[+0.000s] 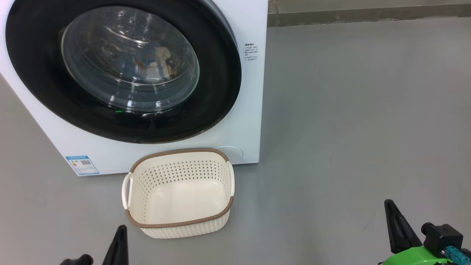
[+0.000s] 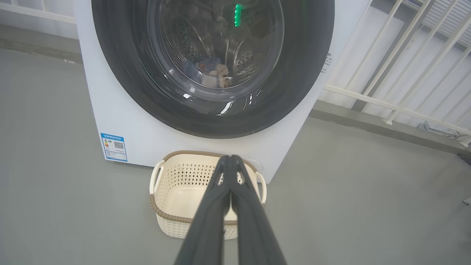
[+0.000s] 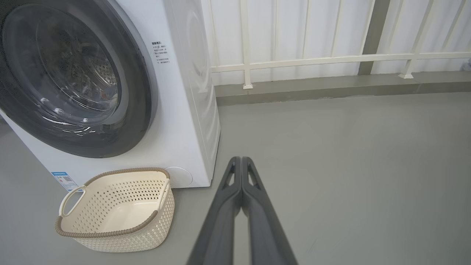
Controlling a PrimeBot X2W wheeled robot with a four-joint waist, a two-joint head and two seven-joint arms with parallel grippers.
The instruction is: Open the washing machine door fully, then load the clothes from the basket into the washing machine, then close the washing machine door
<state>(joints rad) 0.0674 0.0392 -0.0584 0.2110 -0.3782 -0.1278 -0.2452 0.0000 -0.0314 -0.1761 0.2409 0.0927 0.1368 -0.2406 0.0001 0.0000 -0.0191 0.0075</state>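
The white washing machine (image 1: 243,121) stands on the grey floor with its round black-rimmed door (image 1: 44,73) closed flat against the front. Through the glass bowl the clothes (image 1: 156,62) lie in the drum, blue and cream ones together (image 2: 211,71). The cream basket (image 1: 180,221) with a brown rim sits on the floor right in front of the machine, with nothing in it. My left gripper (image 1: 120,229) is shut with nothing in it, low at the basket's near left corner (image 2: 231,157). My right gripper (image 1: 388,203) is shut too, well right of the basket over bare floor (image 3: 241,159).
A low kerb (image 3: 331,88) and a white railing (image 3: 312,60) run behind and right of the machine. A blue energy label (image 1: 82,165) is on the machine's lower left front. Grey floor (image 1: 349,129) spreads wide on the right.
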